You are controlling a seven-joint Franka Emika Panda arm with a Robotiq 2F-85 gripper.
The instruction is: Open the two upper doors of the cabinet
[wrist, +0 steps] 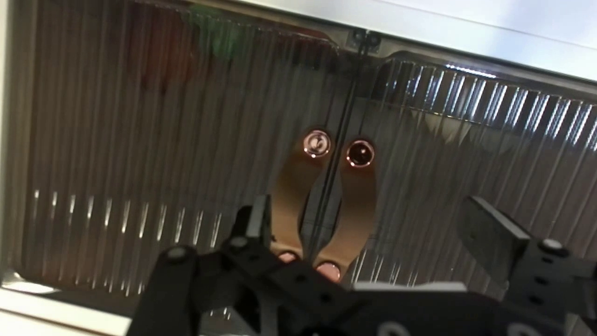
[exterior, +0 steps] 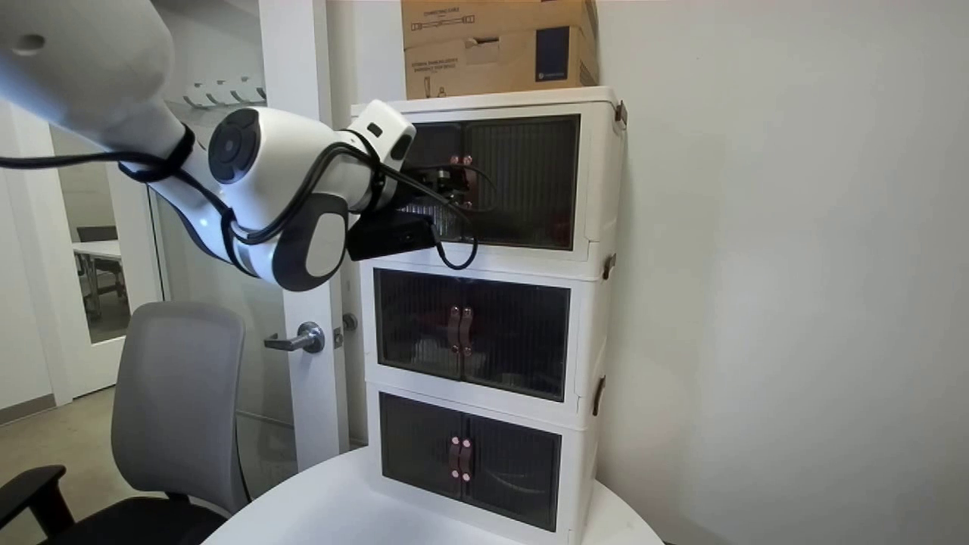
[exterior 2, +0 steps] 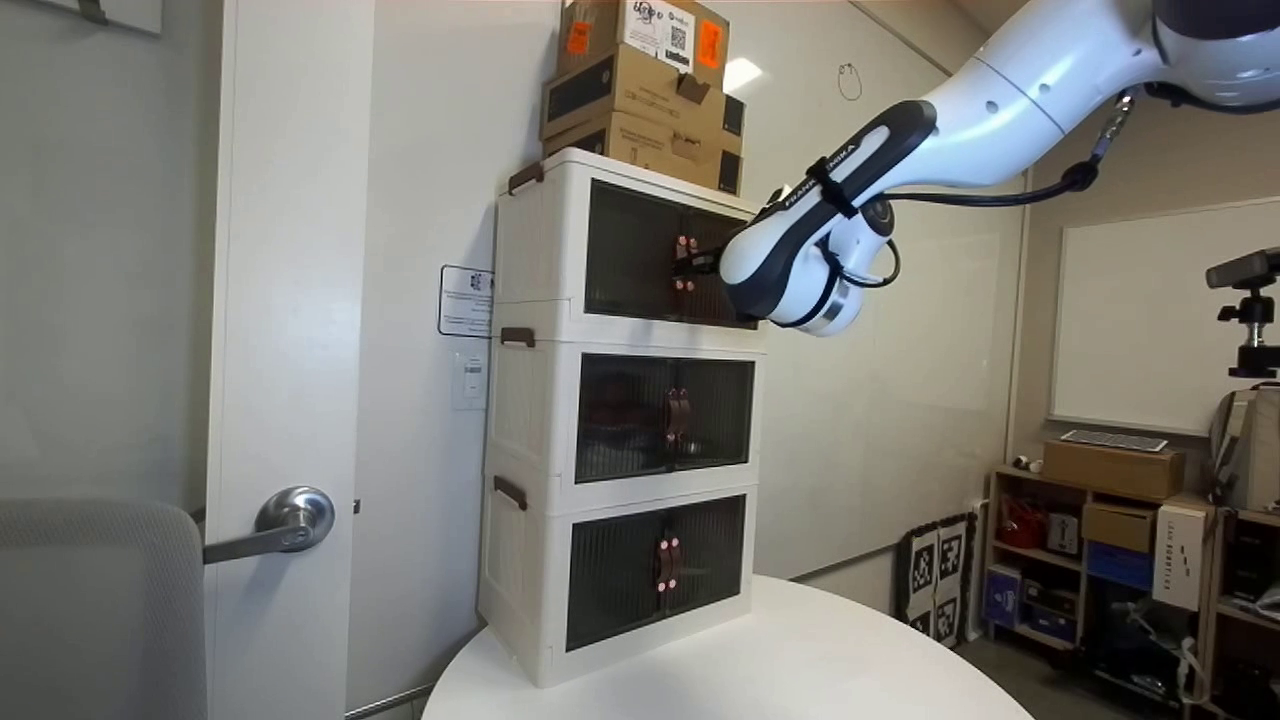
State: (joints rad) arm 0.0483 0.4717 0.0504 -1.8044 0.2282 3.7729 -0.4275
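Note:
The white three-tier cabinet also shows in an exterior view. Its two upper doors, dark and ribbed, appear closed; the left door and right door meet at a narrow seam in the wrist view. A brown left handle and right handle flank that seam. My gripper is open at these handles. Its left finger is beside the left handle's outer edge; contact cannot be told. Its right finger stands well right of the right handle. The gripper body hides the handles' lower ends.
Middle doors and lowest doors lie below, with similar handles. Cardboard boxes are stacked on the cabinet. It stands on a round white table. A grey chair and a door with a lever handle are beside it.

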